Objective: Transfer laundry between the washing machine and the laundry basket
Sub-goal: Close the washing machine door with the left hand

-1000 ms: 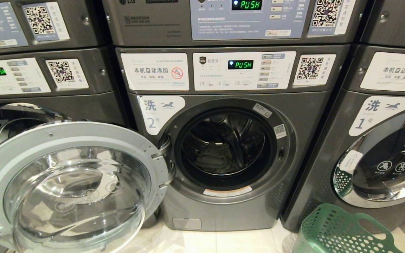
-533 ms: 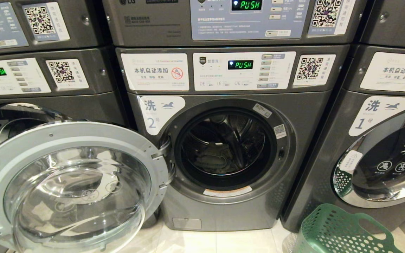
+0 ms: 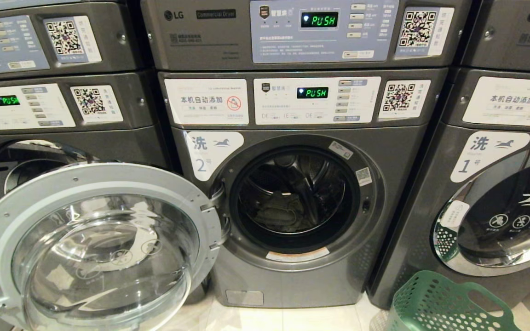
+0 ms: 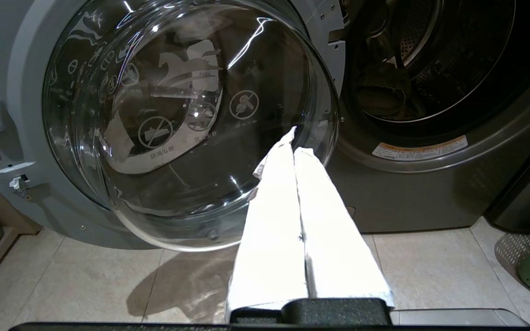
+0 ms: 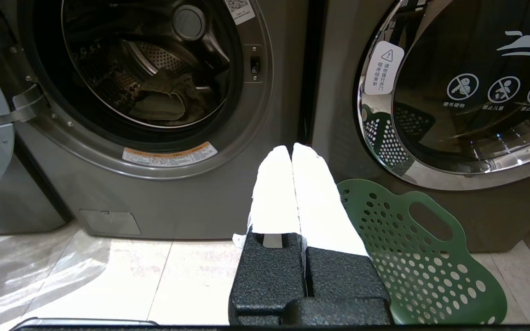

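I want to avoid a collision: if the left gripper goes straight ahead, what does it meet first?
Probably the open glass door of the washing machine: the shut left gripper points at its bulging glass, not into the drum. Depth is uncertain.

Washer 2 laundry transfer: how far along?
Done: the washing machine stands with its door swung fully open. In hand: nothing; the left gripper and right gripper are both shut and empty, out in front of the machines. Left: the laundry lies in the drum, to be moved to the laundry basket on the floor.
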Motion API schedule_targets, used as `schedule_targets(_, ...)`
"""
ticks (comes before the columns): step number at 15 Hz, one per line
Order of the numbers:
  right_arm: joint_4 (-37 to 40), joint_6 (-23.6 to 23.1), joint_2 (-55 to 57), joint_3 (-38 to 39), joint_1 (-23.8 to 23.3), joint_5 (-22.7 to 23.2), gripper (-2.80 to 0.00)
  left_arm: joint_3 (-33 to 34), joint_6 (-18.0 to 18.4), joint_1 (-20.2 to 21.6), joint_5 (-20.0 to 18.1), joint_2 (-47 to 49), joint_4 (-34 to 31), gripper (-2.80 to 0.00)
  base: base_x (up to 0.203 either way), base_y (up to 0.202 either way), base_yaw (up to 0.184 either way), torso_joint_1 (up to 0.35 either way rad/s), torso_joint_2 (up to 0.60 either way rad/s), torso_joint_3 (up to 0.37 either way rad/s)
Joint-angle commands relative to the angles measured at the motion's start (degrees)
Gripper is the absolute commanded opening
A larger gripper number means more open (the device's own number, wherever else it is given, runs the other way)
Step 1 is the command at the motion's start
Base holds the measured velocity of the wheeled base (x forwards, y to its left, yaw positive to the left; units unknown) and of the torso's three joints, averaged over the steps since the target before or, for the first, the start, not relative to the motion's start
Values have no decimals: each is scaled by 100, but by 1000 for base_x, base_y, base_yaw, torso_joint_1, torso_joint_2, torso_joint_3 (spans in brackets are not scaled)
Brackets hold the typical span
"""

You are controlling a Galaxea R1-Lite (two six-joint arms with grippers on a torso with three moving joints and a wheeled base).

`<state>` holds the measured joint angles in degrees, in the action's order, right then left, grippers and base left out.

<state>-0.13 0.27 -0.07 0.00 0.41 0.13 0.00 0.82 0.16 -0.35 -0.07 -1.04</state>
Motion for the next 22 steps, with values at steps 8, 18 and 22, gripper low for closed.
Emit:
schedule_targets(8,-4,26,7,0,2,-5,-280,8,91,2,-14,-10,-10,-280,0,0,0,1,0,4)
schedule_targets(18,-4,43,7,1,2,-47,-280,9,156,2,0,-10,-19,-280,-31,0,0,2,1,0)
schedule_targets(22,-4,43,7,0,2,-40,-280,9,156,2,7,-10,-10,-280,-196,0,0,-1,2,0)
